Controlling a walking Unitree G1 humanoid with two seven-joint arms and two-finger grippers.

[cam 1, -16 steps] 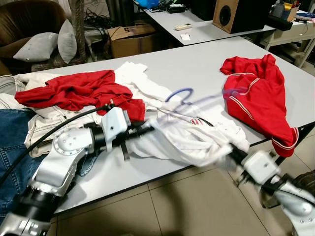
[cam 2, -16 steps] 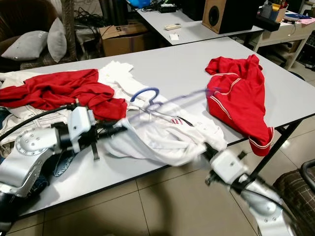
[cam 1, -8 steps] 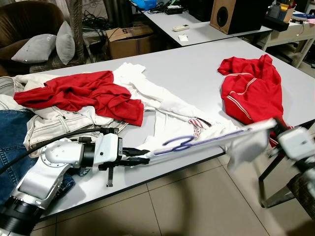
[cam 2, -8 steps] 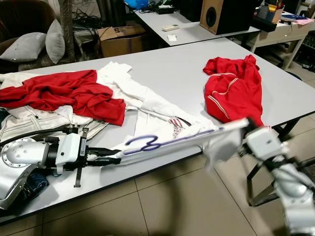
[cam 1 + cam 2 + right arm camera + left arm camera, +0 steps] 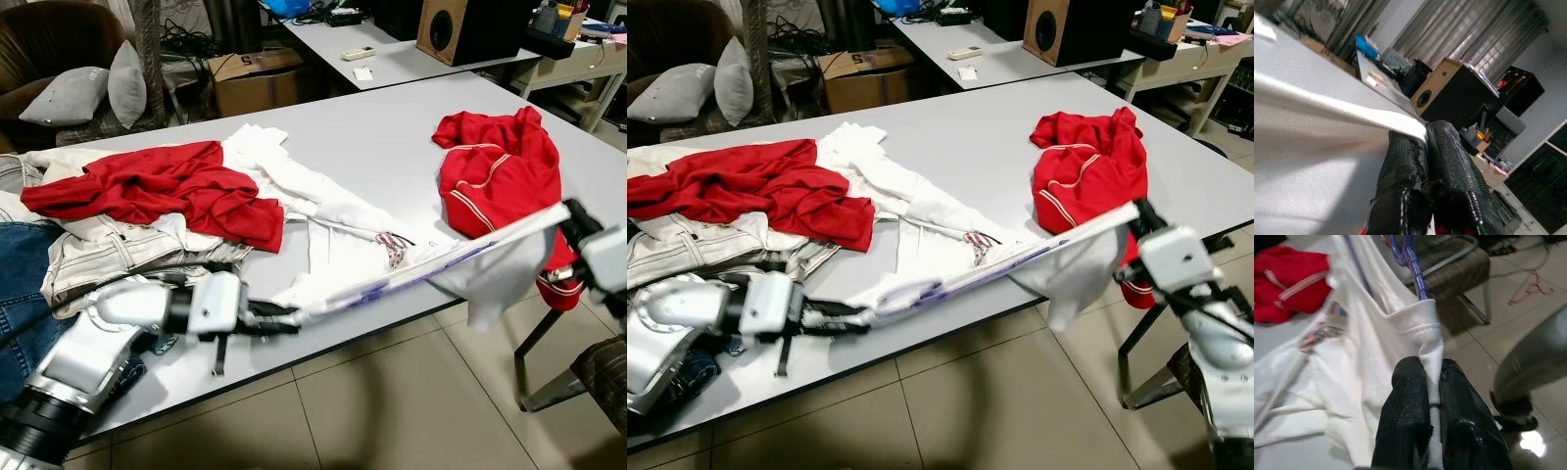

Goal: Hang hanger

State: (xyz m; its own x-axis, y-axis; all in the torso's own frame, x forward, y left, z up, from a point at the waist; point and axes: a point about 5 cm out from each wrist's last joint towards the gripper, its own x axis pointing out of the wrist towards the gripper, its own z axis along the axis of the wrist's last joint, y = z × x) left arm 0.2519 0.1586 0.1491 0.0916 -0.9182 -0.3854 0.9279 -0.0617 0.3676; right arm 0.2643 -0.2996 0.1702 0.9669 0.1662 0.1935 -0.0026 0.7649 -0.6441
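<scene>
— How does the hanger [image 5: 1413, 264] look?
— Thin, purple, tucked inside a white shirt [image 5: 411, 269] stretched taut off the counter [image 5: 372, 132] edge.
— And the fingers?
— Left gripper [image 5: 1434, 382] and right gripper [image 5: 1422, 142] each pinch a shirt end.

The left arm [image 5: 98, 343] is built of rounded silver metal segments, with a black ribbed collar near its base and a black cable running along its top. Its wrist ends in a boxy white housing [image 5: 217, 305], from which the left claw [image 5: 294, 317] extends as two long black fingers [image 5: 1410, 421] with a rough, pebbled surface. The right arm [image 5: 1225, 343] carries a like white block [image 5: 1176, 257] and black cabling, and the right claw [image 5: 1425, 142] has the same textured black fingers [image 5: 1449, 156].
</scene>
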